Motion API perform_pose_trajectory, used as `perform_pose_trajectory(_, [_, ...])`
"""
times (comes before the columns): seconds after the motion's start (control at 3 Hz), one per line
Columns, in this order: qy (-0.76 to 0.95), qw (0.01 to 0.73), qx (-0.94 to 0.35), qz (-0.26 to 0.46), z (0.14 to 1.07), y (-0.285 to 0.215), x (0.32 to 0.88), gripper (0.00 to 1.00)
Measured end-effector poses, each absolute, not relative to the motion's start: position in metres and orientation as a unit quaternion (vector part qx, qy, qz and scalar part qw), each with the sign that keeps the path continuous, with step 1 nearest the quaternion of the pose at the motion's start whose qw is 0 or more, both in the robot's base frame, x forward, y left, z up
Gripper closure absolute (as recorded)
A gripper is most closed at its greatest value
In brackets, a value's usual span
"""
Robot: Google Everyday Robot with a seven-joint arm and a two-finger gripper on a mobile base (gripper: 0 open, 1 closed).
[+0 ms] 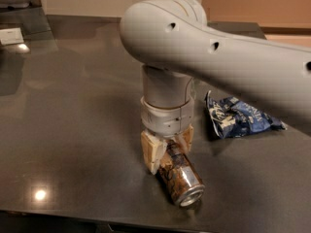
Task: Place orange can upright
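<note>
The orange can (182, 178) lies on its side on the dark table (73, 106), near the front edge. Its silver end faces the camera and its coppery mottled body points back under the arm. My gripper (169, 152) hangs straight down from the big grey arm over the can's far end. Its two cream fingers (151, 152) stand on either side of the can and are closing in on it, but the gripper is not yet shut on the can. The can's far end is hidden between the fingers.
A crumpled blue snack bag (238, 118) lies on the table just right of the gripper. A small white object (10, 35) sits at the far left back. The table's front edge runs just below the can.
</note>
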State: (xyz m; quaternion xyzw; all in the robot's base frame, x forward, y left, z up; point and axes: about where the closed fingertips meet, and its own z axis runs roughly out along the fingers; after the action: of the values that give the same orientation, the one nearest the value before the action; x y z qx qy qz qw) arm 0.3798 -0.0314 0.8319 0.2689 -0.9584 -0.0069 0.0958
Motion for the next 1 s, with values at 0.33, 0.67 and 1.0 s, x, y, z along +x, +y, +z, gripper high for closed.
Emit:
perform_pose_trajectory(0.33, [-0.957, 0.083, 0.276, 0.000, 0.843, -0.030, 0.388, 0.65])
perform_pose_trajectory(0.67, [-0.952, 0.061, 0.300, 0.000, 0.857, -0.023, 0.403, 0.88])
perform_pose_trajectory(1.0, [-0.938, 0.018, 0.345, -0.014, 0.876, -0.010, 0.426, 1.00])
